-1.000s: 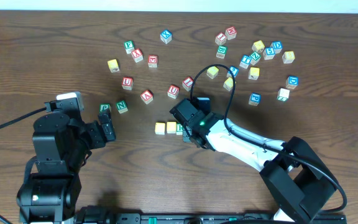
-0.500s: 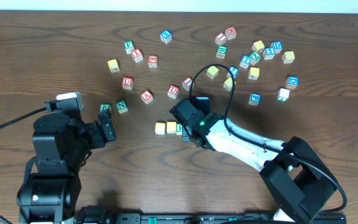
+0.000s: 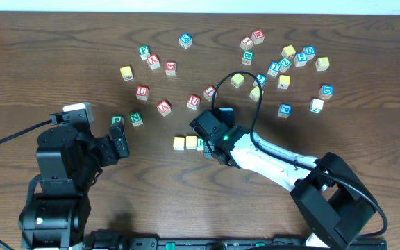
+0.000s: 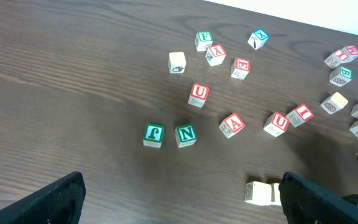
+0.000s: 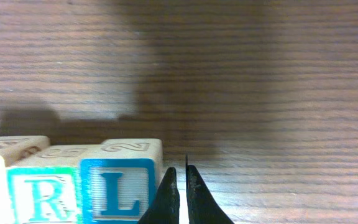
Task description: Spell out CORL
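Observation:
A short row of letter blocks lies mid-table: two pale yellow blocks [image 3: 179, 143] [image 3: 191, 142] and a green-lettered one [image 3: 201, 143], with the rest hidden under my right gripper [image 3: 211, 148]. In the right wrist view the row's end shows a green R block [image 5: 42, 193] and a blue L block [image 5: 120, 186]. My right gripper [image 5: 180, 186] is shut and empty, its fingertips just right of the L block. My left gripper [image 4: 179, 202] is open and empty, raised at the left; a pale block [image 4: 258, 193] lies near its right finger.
Many loose letter blocks are scattered across the far half: green J [image 3: 117, 121] and N [image 3: 136, 119], red U [image 3: 194, 102], A [image 3: 164, 107], a yellow block [image 3: 126, 72], and a cluster of blue, yellow and red blocks at the far right [image 3: 283, 66].

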You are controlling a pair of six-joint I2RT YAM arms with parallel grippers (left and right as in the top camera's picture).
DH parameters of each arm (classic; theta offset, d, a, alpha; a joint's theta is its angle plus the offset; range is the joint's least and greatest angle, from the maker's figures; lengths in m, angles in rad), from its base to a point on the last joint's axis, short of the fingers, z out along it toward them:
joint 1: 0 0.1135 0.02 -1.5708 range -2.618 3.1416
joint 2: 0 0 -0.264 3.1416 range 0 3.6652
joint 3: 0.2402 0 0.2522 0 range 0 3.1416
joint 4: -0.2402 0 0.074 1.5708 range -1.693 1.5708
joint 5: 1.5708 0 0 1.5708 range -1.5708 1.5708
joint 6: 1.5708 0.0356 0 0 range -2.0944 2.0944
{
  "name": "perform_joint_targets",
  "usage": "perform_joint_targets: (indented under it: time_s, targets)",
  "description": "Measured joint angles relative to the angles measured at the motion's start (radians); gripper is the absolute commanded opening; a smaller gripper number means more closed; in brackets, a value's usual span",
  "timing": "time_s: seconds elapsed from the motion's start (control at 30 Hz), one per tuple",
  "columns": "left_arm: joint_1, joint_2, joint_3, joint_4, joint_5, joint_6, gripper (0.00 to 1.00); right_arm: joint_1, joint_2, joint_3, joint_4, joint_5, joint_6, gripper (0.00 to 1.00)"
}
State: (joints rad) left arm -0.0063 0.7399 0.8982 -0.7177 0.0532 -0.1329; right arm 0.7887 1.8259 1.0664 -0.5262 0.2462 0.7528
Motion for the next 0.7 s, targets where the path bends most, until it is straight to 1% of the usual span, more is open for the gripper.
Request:
perform_joint_targets:
  time_s: [0.33,0.57,0.7]
  targets:
    - [0.0,0.0,0.0,0.0,0.0,0.0,0.98,-0.011,0.0,0.0,-0.056,0.101,0.02,0.01]
    - [0.0,0.0,0.0,0.0,0.0,0.0,0.98,-0.124,0.0,0.0,-0.079,0.116,0.023,0.01]
    - [0.0,0.0,0.0,0.0,0.0,0.0,0.98,-0.195,0.0,0.009,-0.08,0.101,-0.017,0.01]
